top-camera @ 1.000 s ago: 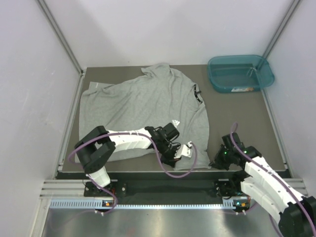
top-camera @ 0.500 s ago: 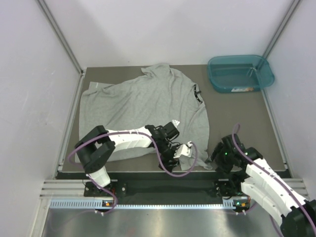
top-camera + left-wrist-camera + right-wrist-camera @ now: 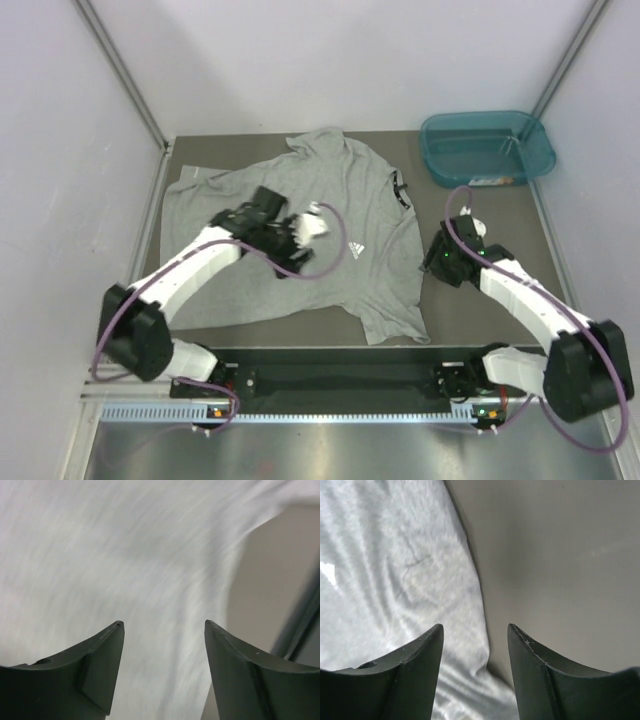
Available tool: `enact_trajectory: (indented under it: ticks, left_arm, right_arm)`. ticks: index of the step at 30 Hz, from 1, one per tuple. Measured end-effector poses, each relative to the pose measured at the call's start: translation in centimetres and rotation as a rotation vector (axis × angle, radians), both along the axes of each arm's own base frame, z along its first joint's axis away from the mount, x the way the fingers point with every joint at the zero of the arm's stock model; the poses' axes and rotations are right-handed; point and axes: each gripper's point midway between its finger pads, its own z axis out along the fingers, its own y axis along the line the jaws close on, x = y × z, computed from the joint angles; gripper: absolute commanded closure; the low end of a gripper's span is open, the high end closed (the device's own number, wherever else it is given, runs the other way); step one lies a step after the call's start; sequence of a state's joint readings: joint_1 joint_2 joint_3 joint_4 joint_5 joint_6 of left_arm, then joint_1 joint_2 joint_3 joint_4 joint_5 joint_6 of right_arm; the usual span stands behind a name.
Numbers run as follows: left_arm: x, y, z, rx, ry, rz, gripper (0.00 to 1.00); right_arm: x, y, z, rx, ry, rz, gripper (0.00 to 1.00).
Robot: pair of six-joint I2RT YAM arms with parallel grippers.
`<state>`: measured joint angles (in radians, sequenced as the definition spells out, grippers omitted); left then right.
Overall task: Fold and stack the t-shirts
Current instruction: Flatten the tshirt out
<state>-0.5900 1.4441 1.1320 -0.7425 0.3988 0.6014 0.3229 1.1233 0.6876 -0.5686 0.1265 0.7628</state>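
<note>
The t-shirt (image 3: 370, 190) lies open and wrinkled on the surface (image 3: 490, 250), beside the tub (image 3: 470, 150) and not touching it. One sleeve points away from the tub. I see only one shirt, and no fold is made in it yet, so I judge you are at the very beginning: getting hold of the cloth for the first fold.

Your left claw (image 3: 162, 625) hangs over the middle of the shirt, on the side far from the tub. Its jaws stand wide apart and nothing is between them. The wrist picture is blurred there, so I cannot tell how close it is to the cloth.

Your right claw (image 3: 475, 626) is over the shirt edge that faces the tub, more toward the arm bases than the tub itself. It is also wide and holds nothing. One jaw is above the grey cloth and the other above the bare surface, so the edge runs between them.

For the next move, I think each claw must go down and pinch only one layer at an edge. The right one is already well placed. The left one should probably go further from the tub, to the opposite edge, so both can lift together.
</note>
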Motion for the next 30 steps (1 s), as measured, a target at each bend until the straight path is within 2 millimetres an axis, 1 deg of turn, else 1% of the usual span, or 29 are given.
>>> enact_trajectory:
  ticks: [1, 2, 3, 4, 7, 8, 10, 11, 12, 13, 16, 17, 18, 19, 20, 21, 23, 25, 28, 30]
  left_arm:
    - [1.0, 3.1, -0.1, 0.033, -0.025, 0.093, 0.36]
    - [1.5, 6.2, -0.2, 0.07, -0.043, 0.178, 0.36]
    - [1.7, 9.1, -0.5, 0.101, -0.065, 0.256, 0.33]
    - [1.4, 11.2, -0.9, 0.13, -0.07, 0.308, 0.3]
    - [-0.1, 18.6, -3.1, 0.244, -0.048, 0.512, 0.26]
    - [-0.6, 20.8, -4.0, 0.286, -0.022, 0.576, 0.25]
    - [-1.7, 24.6, -5.4, 0.346, 0.035, 0.707, 0.21]
    - [-2.3, 26.3, -6.1, 0.375, 0.066, 0.772, 0.2]
    - [-3.0, 27.9, -6.5, 0.401, 0.091, 0.831, 0.2]
    - [-3.4, 28.7, -6.7, 0.408, 0.107, 0.869, 0.18]
    - [-4.3, 31.0, -6.8, 0.424, 0.132, 0.975, 0.17]
    - [-4.6, 31.5, -6.9, 0.428, 0.14, 0.999, 0.16]
    - [-4.9, 32.1, -7.1, 0.435, 0.149, 1.026, 0.17]
    - [-5.3, 32.5, -7.4, 0.443, 0.162, 1.045, 0.16]
    - [-5.8, 33.0, -7.9, 0.453, 0.177, 1.063, 0.17]
    - [-6.3, 33.3, -8.5, 0.462, 0.195, 1.075, 0.17]
    - [-7.4, 33.8, -9.4, 0.485, 0.229, 1.082, 0.17]
    - [-8.2, 33.7, -10.3, 0.496, 0.263, 1.077, 0.18]
    - [-8.3, 33.8, -11.0, 0.501, 0.284, 1.071, 0.2]
    - [-8.4, 33.7, -11.1, 0.497, 0.291, 1.07, 0.21]
  right_arm:
    - [0.5, -0.1, -0.4, -0.008, 0.001, 0.004, 0.44]
    - [1.1, -0.2, -1.0, -0.019, 0.007, 0.01, 0.43]
    - [1.6, -0.3, -1.6, -0.024, 0.009, 0.017, 0.43]
    - [2.1, -0.3, -2.0, -0.027, 0.009, 0.024, 0.43]
    - [3.1, -0.3, -3.6, -0.036, 0.027, 0.047, 0.44]
    - [3.2, -0.3, -4.1, -0.039, 0.039, 0.053, 0.47]
    - [3.3, -0.2, -5.1, -0.044, 0.063, 0.068, 0.51]
    - [3.9, 0.1, -4.9, -0.034, 0.036, 0.075, 0.54]
    - [4.1, 0.2, -4.9, -0.031, 0.03, 0.079, 0.56]
    - [4.3, 0.3, -5.1, -0.026, 0.026, 0.082, 0.57]
    - [4.8, 0.7, -5.1, -0.007, 0.002, 0.09, 0.69]
    - [5.0, 0.8, -5.1, -0.002, -0.003, 0.092, 0.75]
    - [5.1, 0.9, -5.2, 0.001, -0.007, 0.093, 0.85]
    - [5.1, 0.9, -5.2, 0.002, -0.008, 0.095, 0.89]
    - [5.0, 1.0, -5.4, 0.007, -0.006, 0.091, 0.97]
    - [5.0, 1.0, -5.4, 0.009, -0.009, 0.089, 1.0]
    - [5.0, 1.1, -5.5, 0.021, -0.013, 0.083, 1.0]
    - [4.9, 1.2, -5.5, 0.032, -0.021, 0.082, 1.0]
    - [4.6, 1.1, -5.5, 0.04, -0.027, 0.068, 1.0]
    - [3.9, 0.8, -5.5, 0.044, -0.028, 0.056, 1.0]
